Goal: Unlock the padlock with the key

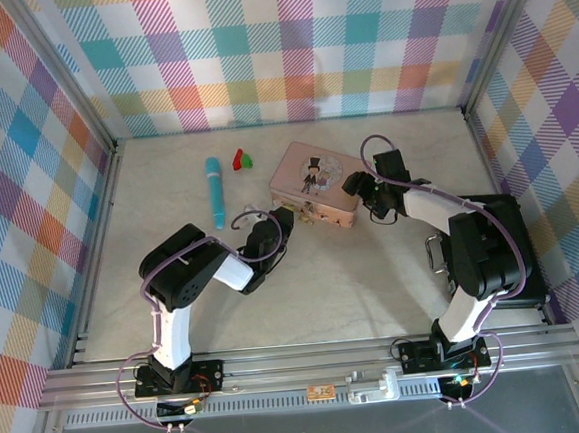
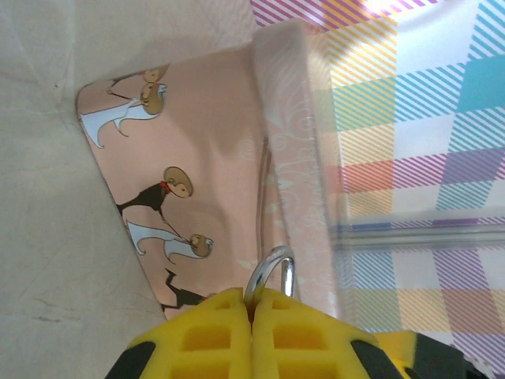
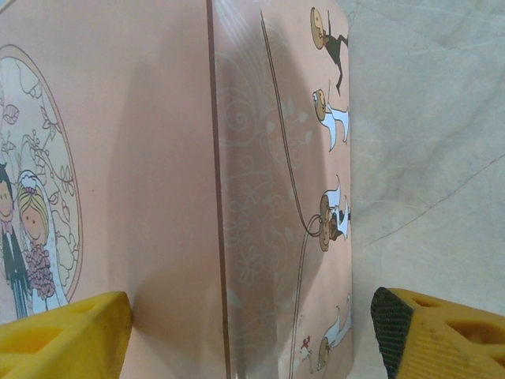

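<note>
Yellow left jaws: pressed fully together on the padlock (image 2: 287, 276); only its silvery shackle loop shows past the tips, body hidden
Left gripper (image 2: 252, 316): at the near left corner of the box (image 2: 213, 118)
Padlock place: against the box's figured side wall, just beside the lid seam
Right jaws: wide apart, holding nothing
Right gripper (image 3: 252, 339): straddles the box's right edge, one finger before the lid, the other before the table (image 3: 442, 158); contact cannot be told
Box: pink tin, mid-table, between both grippers
Pen (image 1: 214, 192): turquoise, left of the box, apart
Red and green bits (image 1: 241, 160): just right of the pen's far end
</note>
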You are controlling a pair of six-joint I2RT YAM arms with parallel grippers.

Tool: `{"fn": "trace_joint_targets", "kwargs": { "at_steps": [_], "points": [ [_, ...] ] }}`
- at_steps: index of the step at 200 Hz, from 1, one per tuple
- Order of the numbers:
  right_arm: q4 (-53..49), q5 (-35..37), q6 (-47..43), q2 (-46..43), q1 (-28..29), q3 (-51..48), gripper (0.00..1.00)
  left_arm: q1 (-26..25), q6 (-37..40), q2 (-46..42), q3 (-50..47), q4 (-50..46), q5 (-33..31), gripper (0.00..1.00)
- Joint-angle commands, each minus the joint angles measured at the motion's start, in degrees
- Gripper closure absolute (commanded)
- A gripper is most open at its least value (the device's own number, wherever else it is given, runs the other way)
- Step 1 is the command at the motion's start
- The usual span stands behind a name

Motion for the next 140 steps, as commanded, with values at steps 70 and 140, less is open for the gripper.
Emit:
{"fn": "trace_joint_targets", "kwargs": {
  "at_steps": [70, 140],
  "points": [
    [-9.8, 3.9, -24.5, -11.4, -0.1, 5.5, 0.01, 2.0, 16.0, -18.7, 0.3, -40.4, 21.3, 1.0],
    [-9.7, 8.8, -31.3, -20.3, -1.2, -1.4, 0.01, -0.1, 28.4, -16.8, 12.2, -67.2, 21.6, 1.0]
  ]
}}
